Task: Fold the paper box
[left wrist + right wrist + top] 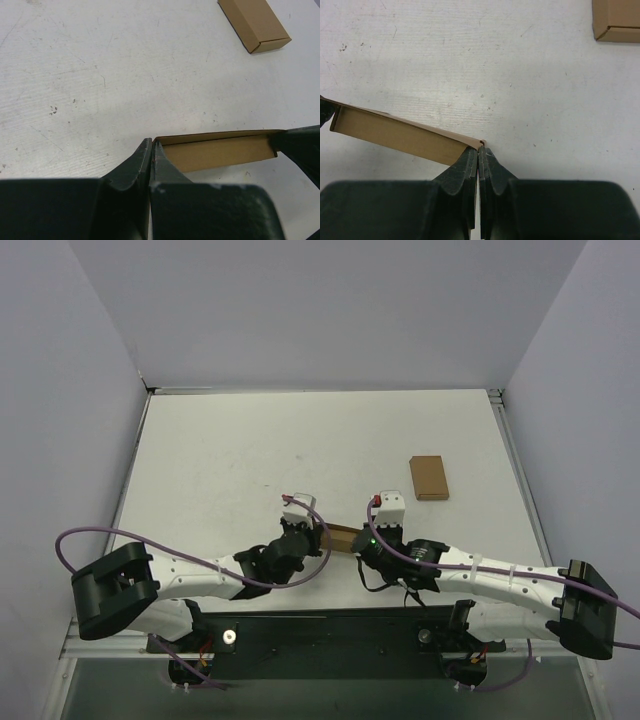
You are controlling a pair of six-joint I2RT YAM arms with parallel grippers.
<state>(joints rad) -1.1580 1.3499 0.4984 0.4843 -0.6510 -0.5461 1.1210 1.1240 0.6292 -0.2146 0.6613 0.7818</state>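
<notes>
The paper box (342,537) is a thin strip of brown kraft cardboard, seen edge-on, held just above the table between my two arms. My left gripper (323,536) is shut on its left end. In the left wrist view the gripper (152,142) pinches the box's corner, and the box (220,150) runs off to the right. My right gripper (362,541) is shut on the other end. The right wrist view has that gripper (480,147) clamped on a thin cardboard edge, with the box (395,132) stretching left. Most of the box is hidden under the wrists in the top view.
A plain brown cardboard box (428,477) lies flat at the back right, also seen in the left wrist view (255,22) and the right wrist view (617,20). The white table (250,450) is bounded by grey walls.
</notes>
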